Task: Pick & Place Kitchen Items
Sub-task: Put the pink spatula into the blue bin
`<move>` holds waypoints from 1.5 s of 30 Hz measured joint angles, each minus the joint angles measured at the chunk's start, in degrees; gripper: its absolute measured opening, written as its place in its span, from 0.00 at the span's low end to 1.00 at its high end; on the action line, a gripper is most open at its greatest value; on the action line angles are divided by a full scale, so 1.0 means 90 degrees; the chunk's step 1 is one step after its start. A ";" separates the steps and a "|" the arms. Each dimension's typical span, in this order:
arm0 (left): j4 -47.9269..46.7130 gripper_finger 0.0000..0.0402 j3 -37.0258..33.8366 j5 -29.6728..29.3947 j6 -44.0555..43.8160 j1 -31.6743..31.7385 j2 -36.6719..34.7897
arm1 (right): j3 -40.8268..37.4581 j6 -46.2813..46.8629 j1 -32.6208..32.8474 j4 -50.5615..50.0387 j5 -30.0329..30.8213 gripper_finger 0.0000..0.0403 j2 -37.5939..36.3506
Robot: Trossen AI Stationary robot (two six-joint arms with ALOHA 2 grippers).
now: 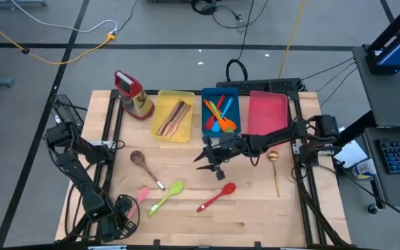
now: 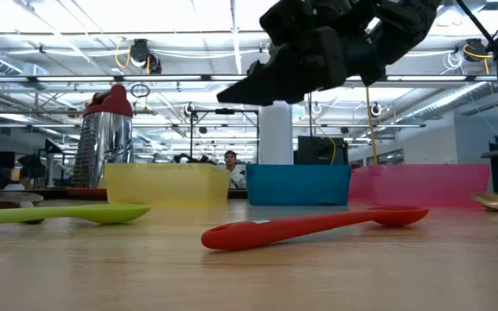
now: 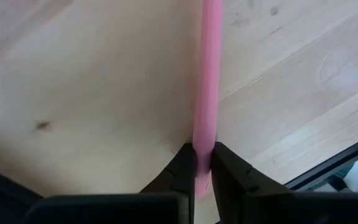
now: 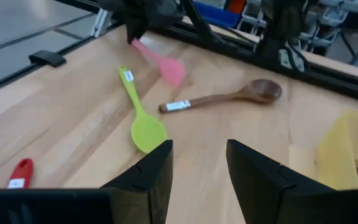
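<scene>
A pink utensil (image 1: 143, 193) lies near the table's front left, and my left gripper (image 3: 204, 163) is shut on its handle. Beside it, flat on the board, are a green spoon (image 1: 167, 196), a red spoon (image 1: 217, 196) and a wooden spoon (image 1: 144, 165). A gold spoon (image 1: 275, 170) lies to the right. My right gripper (image 1: 201, 161) hovers open above the table's middle, in front of the blue tray (image 1: 220, 92), with nothing between its fingers (image 4: 148, 171). My left gripper pinches the pink utensil's thin handle (image 3: 205, 134) between its two fingers, near the handle's free end (image 4: 138, 45). The fingers come steeply from above. The handle runs away from them toward the table's middle. Whether the broad end (image 4: 173, 71) rests on the board, I cannot tell.
At the back stand a yellow tray (image 1: 160, 97) with wooden utensils, the blue tray with several coloured utensils and a pink tray (image 1: 267, 114). A red-topped grater (image 1: 132, 94) stands at the far left. Bare board lies along the front edge, right of the red spoon.
</scene>
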 joint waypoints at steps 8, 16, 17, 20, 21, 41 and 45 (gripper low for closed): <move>-0.0441 0.07 0.0269 -0.0038 0.0541 0.0219 0.0046 | 0.0002 -0.0198 0.0091 0.0252 0.0012 0.36 -0.0015; -0.1704 0.06 0.0818 -0.0587 0.1106 0.0490 0.0078 | 0.0007 -0.0187 0.0063 0.0211 0.0017 0.36 -0.0017; -0.1870 0.06 0.0870 -0.0711 0.1243 0.0543 0.0078 | 0.0007 -0.0185 0.0063 0.0208 0.0016 0.36 -0.0017; -0.2118 0.06 0.0955 -0.0787 0.1667 0.0755 0.0070 | 0.0007 -0.0185 0.0063 0.0179 0.0012 0.36 -0.0017; -0.2182 0.06 0.0958 -0.0772 0.1822 0.0832 0.0070 | 0.0007 -0.0185 0.0063 0.0116 0.0012 0.36 -0.0017; -0.2266 0.05 0.0980 -0.2564 0.6076 0.3054 0.0044 | 0.0034 0.0332 -0.0186 0.0248 0.0009 0.36 0.0528; -0.1867 0.07 0.0982 -0.2818 0.6926 0.3425 0.0041 | -0.0002 0.0464 -0.0267 0.0224 0.0009 0.36 0.0547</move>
